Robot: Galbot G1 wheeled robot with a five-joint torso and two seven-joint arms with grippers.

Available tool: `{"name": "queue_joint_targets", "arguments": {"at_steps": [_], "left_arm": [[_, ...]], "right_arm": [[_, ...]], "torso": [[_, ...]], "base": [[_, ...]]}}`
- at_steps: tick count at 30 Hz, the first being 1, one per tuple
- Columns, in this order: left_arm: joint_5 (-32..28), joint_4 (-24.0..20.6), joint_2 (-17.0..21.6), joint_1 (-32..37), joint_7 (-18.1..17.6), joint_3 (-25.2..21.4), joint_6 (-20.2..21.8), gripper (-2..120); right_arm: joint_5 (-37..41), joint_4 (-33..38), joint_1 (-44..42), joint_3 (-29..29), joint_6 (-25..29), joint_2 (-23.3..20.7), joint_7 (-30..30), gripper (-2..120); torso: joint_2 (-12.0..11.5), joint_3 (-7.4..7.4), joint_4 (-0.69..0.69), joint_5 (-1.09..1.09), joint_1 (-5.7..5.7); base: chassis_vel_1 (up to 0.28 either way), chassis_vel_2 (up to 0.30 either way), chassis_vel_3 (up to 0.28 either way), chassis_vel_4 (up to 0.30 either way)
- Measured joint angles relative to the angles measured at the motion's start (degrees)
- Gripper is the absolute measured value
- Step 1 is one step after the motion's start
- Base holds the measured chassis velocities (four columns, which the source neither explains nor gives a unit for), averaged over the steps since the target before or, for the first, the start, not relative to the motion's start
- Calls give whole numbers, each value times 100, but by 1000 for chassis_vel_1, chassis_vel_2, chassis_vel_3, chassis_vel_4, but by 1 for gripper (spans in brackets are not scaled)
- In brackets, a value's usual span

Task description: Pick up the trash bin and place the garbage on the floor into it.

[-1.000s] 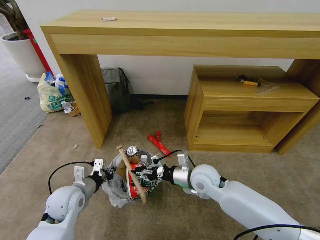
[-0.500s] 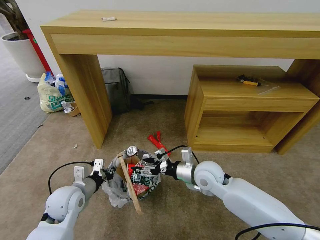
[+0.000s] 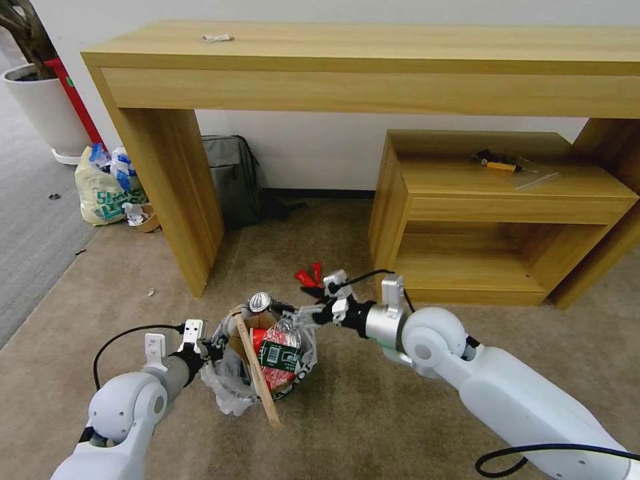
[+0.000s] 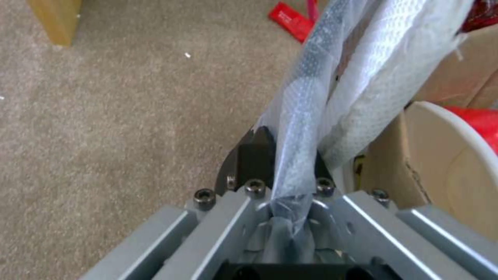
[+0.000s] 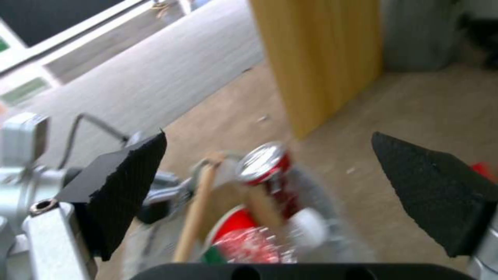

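Most litter's in the small bag-lined bin (image 3: pixel 263 363), lower centre, left gripper (image 3: pixel 212 348) fingers clenched on its liner; right gripper (image 3: pixel 319 301) fingers released; red wrapper (image 3: pixel 310 277) left on beige carpet (image 3: pixel 347 427).

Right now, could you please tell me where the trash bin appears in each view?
Head view: the trash bin sits low centre, clamped by the left gripper.
Left wrist view: its white liner runs out of the shut jaws.
Right wrist view: between the right gripper's open fingers.
Shared landmark: the wooden desk leg.

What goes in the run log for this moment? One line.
left hand: shut on trash bin liner | right hand: open, beside bin | red wrapper: on floor
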Motion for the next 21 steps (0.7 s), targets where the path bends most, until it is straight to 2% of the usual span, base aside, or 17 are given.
{"name": "queue_joint_targets", "arguments": {"at_steps": [7, 14, 21], "left_arm": [[-15, -3, 22, 92, -45, -140, 0, 0], [-35, -79, 29, 199, -68, -237, 0, 0], [-52, -149, 43, 237, -80, -262, 0, 0]], "right_arm": [[-718, -25, -342, 438, 182, 88, 168, 100], [-1658, -63, -1038, 1079, 418, 358, 668, 100], [-2480, -161, -1708, 1831, 666, 539, 519, 100]], "torso": [[0, 0, 1, 0, 0], [0, 0, 1, 0, 0], [0, 0, 0, 0, 0]], "base": [[0, 0, 0, 0], [0, 0, 0, 0], [0, 0, 0, 0]]}}
